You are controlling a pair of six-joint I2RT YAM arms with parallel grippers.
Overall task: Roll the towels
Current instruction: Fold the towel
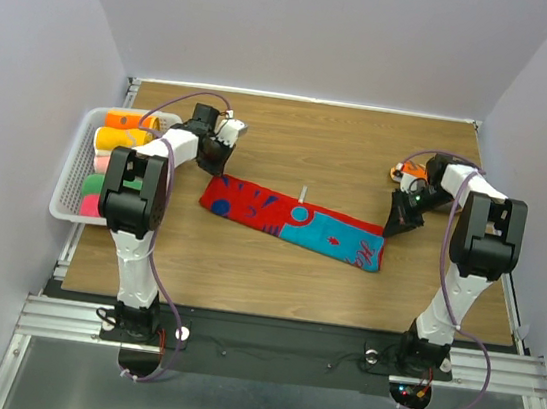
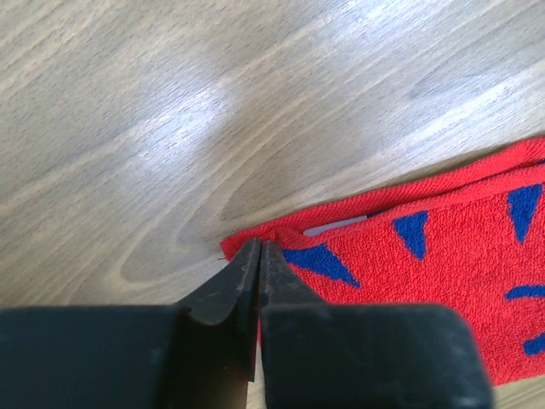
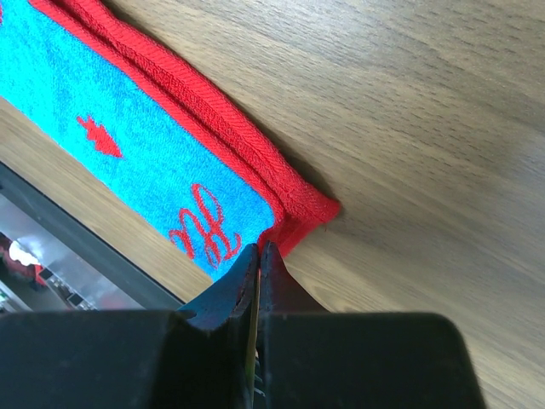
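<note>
A red towel (image 1: pixel 291 222) with blue patterns and a turquoise half lies folded into a long strip across the middle of the table. My left gripper (image 1: pixel 220 167) is at its left end. In the left wrist view the jaws (image 2: pixel 258 244) are pinched together on the red corner (image 2: pixel 426 281), where the hem puckers. My right gripper (image 1: pixel 397 224) is shut at the strip's right end. Its tips (image 3: pixel 259 248) rest against the red hem beside the turquoise part (image 3: pixel 153 162), with nothing seen between them.
A white slatted basket (image 1: pixel 68 178) stands at the table's left edge, holding rolled towels in orange (image 1: pixel 128 122), yellow (image 1: pixel 121 139), pink (image 1: pixel 103 162) and green (image 1: pixel 95 184). A small orange item (image 1: pixel 411 167) lies by the right wrist. The table's dark front rail (image 3: pixel 77 247) runs in front of the towel.
</note>
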